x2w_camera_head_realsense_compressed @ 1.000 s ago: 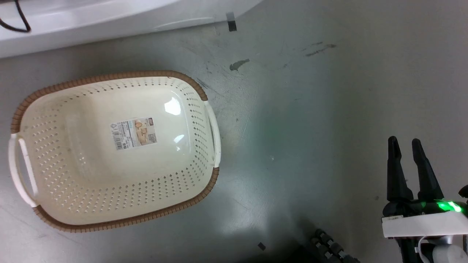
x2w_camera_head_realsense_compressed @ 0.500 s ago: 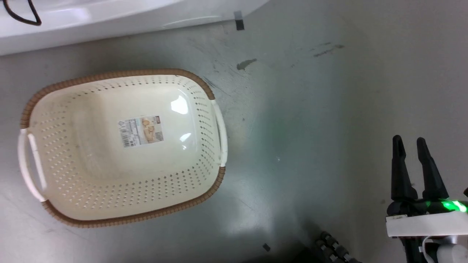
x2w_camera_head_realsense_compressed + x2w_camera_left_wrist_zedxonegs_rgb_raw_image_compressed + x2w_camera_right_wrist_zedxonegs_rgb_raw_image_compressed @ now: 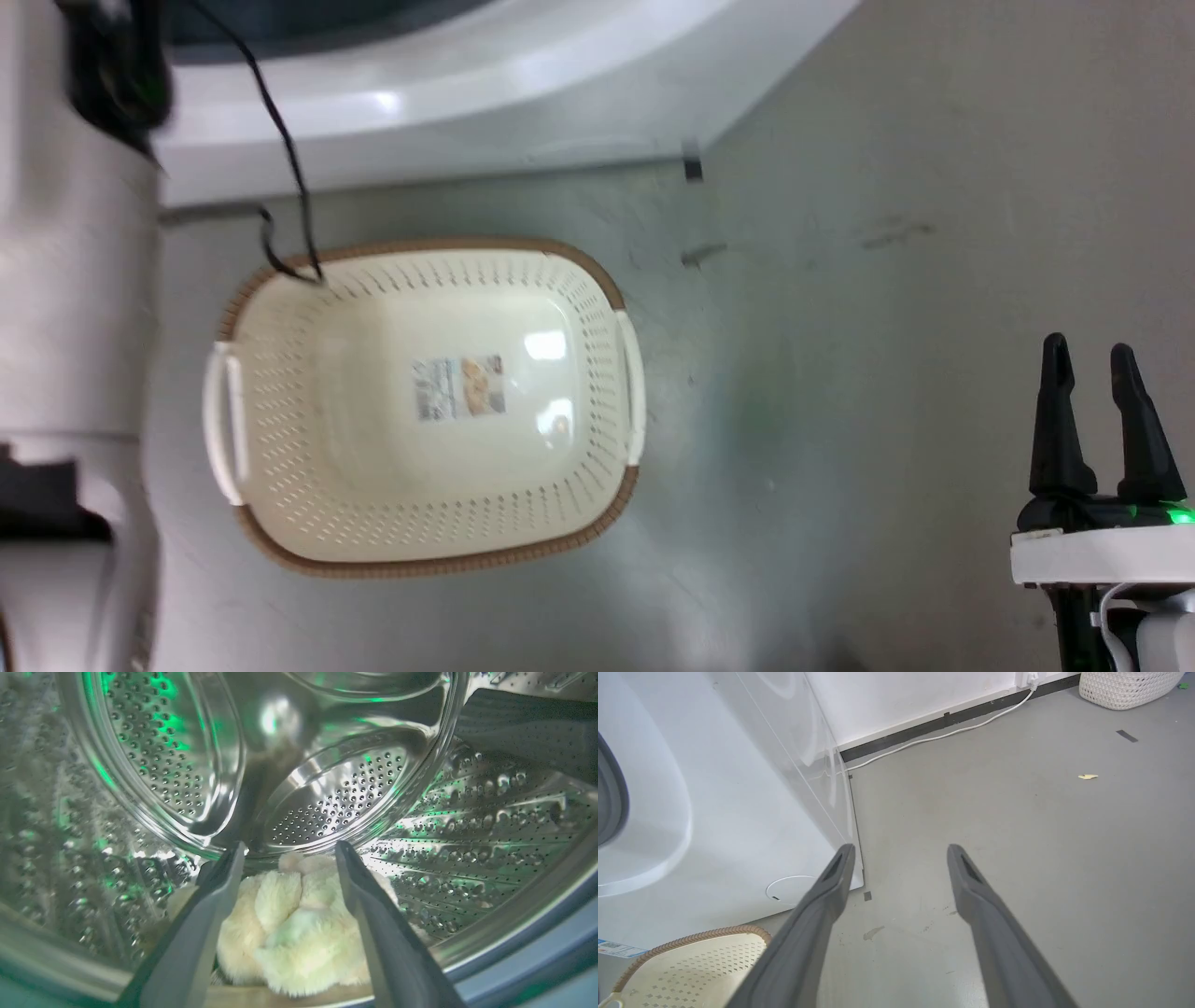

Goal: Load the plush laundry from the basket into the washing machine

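The plush laundry [image 3: 299, 938] is lying inside the washing machine's steel drum [image 3: 327, 798], a fluffy cream heap resting low at the front, just behind the lip of the door opening. The left gripper [image 3: 289, 847] is reaching into the drum with its fingers [image 3: 196, 933] spread wide on either side of the toy, released and clamping nothing. Whether they are brushing the fur I cannot tell. Green light is glinting off the perforated metal all round.

Out on the grey floor [image 3: 840, 420], the basket [image 3: 355, 439] is sitting just in front of the washing machine [image 3: 467, 103], its bare bottom and the label [image 3: 459, 387] facing up. The left arm's pale forearm [image 3: 75, 327] is running up the left edge of the head view towards the machine, and a black cable [image 3: 280, 140] is trailing down from it across the basket's far rim.

The right gripper [image 3: 1088, 347] is hovering over the floor well to the right of the basket, its fingers parted and holding nothing. In its own wrist view the right gripper [image 3: 901, 848] is pointing at the floor beside the machine's lower front corner, with the basket [image 3: 691, 961] at the lower left. Further off, a white cable [image 3: 952, 731] is lying along the foot of the wall, near a white woven container [image 3: 1125, 686].
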### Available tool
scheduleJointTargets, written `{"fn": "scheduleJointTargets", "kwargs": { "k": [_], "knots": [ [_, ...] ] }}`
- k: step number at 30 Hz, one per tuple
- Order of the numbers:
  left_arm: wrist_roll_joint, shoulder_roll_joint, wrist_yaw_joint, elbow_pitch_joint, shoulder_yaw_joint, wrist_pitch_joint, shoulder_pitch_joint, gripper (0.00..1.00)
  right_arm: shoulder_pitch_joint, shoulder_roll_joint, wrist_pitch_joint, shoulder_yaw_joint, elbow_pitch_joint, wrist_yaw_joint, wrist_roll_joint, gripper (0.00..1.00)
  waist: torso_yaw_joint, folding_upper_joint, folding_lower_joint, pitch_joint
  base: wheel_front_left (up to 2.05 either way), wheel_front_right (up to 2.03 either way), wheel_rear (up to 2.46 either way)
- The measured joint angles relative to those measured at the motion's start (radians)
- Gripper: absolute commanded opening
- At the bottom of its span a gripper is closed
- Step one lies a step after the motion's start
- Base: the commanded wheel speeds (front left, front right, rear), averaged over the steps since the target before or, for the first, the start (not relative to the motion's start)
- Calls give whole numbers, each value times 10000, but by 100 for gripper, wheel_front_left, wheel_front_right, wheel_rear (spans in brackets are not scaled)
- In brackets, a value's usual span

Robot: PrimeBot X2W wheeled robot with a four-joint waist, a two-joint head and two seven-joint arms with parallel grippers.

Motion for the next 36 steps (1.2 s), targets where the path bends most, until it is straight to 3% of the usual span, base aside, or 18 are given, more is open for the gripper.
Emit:
{"fn": "scheduleJointTargets", "kwargs": {
  "k": [11, 25, 36],
  "knots": [
    [-61, -901, 105, -545, -19, -169, 2963, 100, 218, -2, 0, -134, 453, 0, -420, 100, 739, 0, -1, -2091, 0, 0, 0],
    [497, -1252, 468, -2426, 67, -171, 6205, 100, 802, 0, 0, 6, 1012, 0, -775, 100, 1458, 0, -3, -4441, 0, 0, 0],
    [782, -1442, 851, -4583, 560, -171, 9101, 100, 1280, 0, -2, 339, 1323, 0, -984, 100, 1574, 0, -1, -5642, 0, 0, 0]
  ]
}}
